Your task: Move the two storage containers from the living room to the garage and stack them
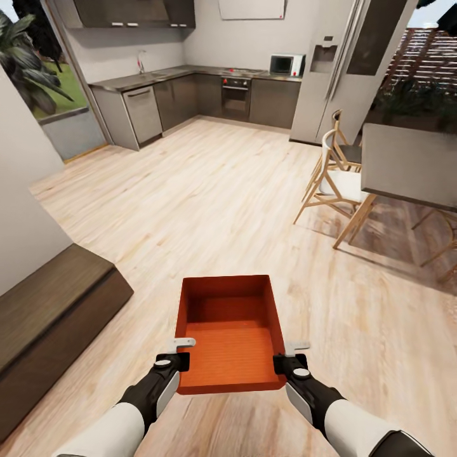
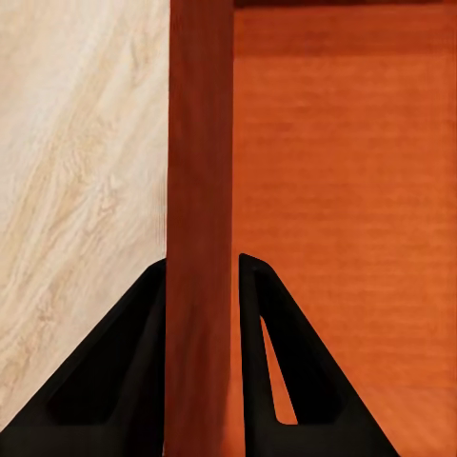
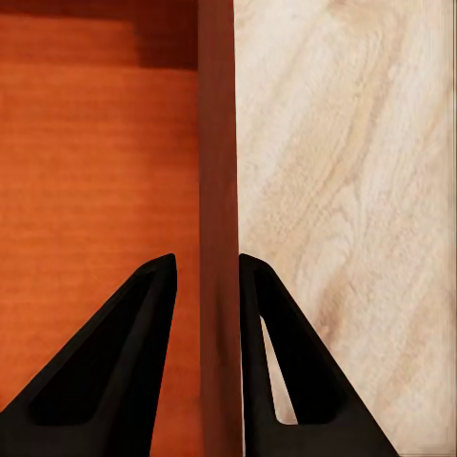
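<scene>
1 storage container (image 1: 230, 336), orange-red, open top, held out in front of the robot above the light wood-plank floor (image 1: 209, 209), both arms on it. Left gripper (image 1: 179, 360) clamps the container's left wall near the near corner; left wrist view shows the gripper (image 2: 202, 314) with 1 black finger (image 2: 114, 381) outside and 1 inside, wall (image 2: 200, 190) pinched between them, jaws nearly closed to wall thickness. Right gripper (image 1: 284, 362) does the same on the right wall; right wrist view shows the gripper (image 3: 209, 314) with the thin wall (image 3: 217, 143) running between the fingers (image 3: 105, 381), inner finger over the ribbed orange bottom, outer finger over wood floor. Container sits roughly level, long axis pointing away from the robot, interior looks empty. Low dark-wood bench (image 1: 44, 304) to the left, close by. Dining table (image 1: 412, 162) with wooden chairs (image 1: 333, 178) to the right. Kitchen counter (image 1: 190, 89) along the far wall with dishwasher (image 1: 143, 114), oven (image 1: 236, 95), microwave (image 1: 285, 65); fridge (image 1: 330, 70) right of it.
</scene>
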Controlling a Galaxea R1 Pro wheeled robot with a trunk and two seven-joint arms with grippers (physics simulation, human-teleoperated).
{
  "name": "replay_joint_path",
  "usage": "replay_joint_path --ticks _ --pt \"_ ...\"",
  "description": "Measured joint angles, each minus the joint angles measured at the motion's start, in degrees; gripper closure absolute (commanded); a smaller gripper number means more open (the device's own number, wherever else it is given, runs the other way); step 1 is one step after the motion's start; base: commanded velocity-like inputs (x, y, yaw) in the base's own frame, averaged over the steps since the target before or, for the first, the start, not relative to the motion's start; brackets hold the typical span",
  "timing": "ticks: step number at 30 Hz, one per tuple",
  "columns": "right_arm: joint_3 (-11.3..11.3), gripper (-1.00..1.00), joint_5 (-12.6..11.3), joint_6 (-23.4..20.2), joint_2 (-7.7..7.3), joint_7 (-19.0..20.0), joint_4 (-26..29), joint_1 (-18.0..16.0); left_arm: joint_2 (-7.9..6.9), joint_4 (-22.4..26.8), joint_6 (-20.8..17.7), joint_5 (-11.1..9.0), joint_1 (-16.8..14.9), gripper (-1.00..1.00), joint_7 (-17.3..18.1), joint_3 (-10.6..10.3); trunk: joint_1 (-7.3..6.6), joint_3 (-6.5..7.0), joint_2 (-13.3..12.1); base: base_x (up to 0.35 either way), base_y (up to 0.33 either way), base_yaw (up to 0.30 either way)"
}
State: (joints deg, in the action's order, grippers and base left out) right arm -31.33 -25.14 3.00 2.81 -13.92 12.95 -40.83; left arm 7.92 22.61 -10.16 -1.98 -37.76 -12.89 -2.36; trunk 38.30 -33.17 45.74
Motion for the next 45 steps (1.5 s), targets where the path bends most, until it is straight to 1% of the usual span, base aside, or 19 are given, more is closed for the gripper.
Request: replay_joint_path --ticks 45 --pt "-0.04 1.00 -0.08 0.07 0.08 -0.08 -0.10 0.00 -0.04 0.00 -0.04 -0.06 0.00 1.00 -0.01 -0.08 0.00 -1.47 0.00 0.000 0.000 -0.265"
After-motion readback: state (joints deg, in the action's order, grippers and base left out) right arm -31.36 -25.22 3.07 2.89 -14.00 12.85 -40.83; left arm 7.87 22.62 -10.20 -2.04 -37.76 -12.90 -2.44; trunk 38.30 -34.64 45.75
